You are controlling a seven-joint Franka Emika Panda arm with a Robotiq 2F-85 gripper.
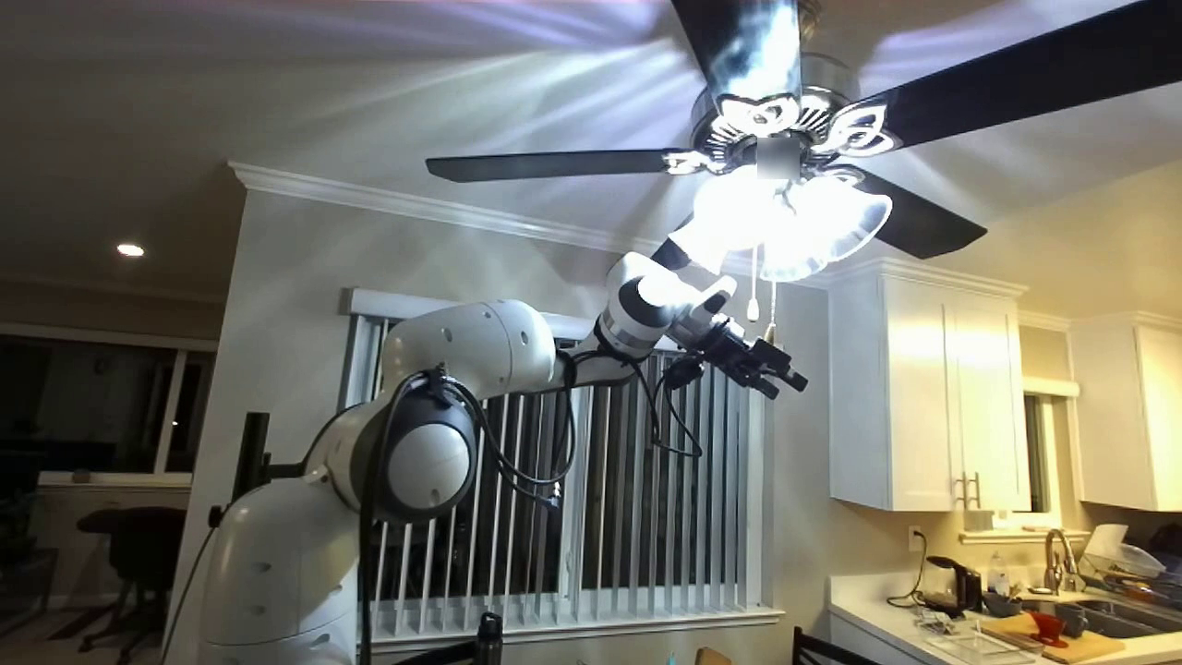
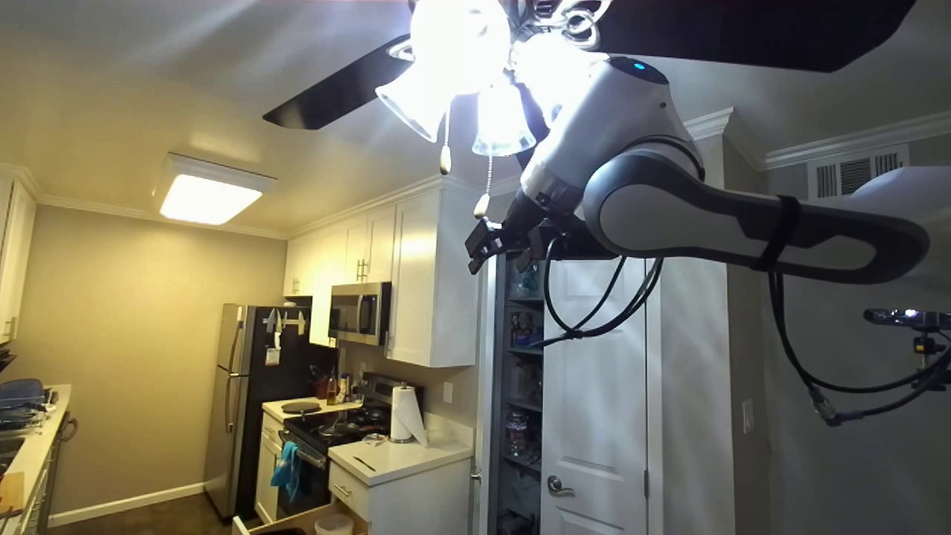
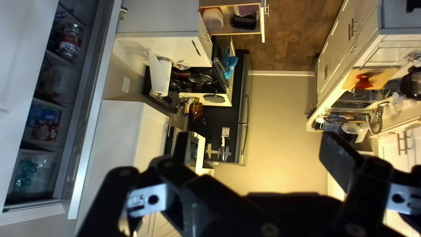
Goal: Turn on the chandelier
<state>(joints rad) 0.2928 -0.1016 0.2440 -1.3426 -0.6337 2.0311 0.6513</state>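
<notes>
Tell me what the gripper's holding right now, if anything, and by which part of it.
Nothing is held. In the wrist view the gripper is open, with nothing between its fingers; both pull chains hang outside its grip.

Ceiling fan (image 2: 475, 59) partly beyond top edge

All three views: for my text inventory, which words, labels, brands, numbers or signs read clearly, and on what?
None reads clearly.
Blurred: marks on a silver metal plate of the black gripper.
Blurred: print on a red package.
Blurred: red label on a clear plastic jar.
Too small: white tag on a black-sided refrigerator.
</notes>
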